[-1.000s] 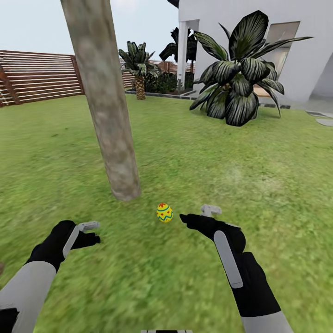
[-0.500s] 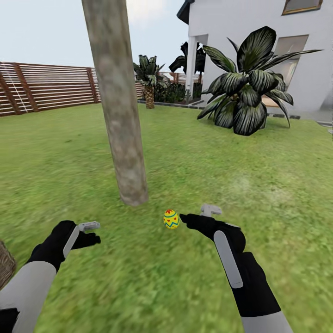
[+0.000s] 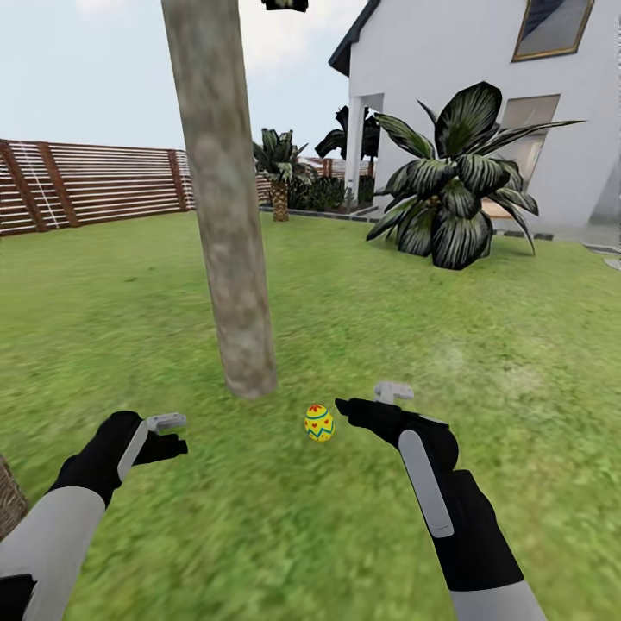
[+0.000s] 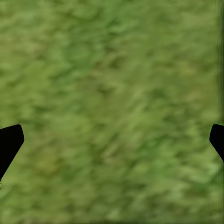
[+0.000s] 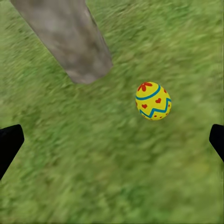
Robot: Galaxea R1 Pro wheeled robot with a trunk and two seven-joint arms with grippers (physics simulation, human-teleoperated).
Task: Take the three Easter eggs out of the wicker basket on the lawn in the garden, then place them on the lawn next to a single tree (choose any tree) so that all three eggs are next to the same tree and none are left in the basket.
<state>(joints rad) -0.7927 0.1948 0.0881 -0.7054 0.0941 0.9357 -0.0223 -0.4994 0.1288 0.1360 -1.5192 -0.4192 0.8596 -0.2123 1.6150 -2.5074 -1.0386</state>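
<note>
One egg (image 3: 319, 423) lies on the grass (image 3: 517, 362) at the trunk's (image 3: 226, 216) five o'clock, evidently delivered; right gripper (image 3: 366, 404) and left gripper (image 3: 170, 433) gape wide, empty. Basket (image 3: 9, 500), probably, at eight o'clock.

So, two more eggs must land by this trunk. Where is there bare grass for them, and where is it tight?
Bare lawn lies open all around the tree base: to its left, behind it, and nearer, ahead of the left gripper. The tight spot is between the egg and the right gripper, almost touching it.
</note>
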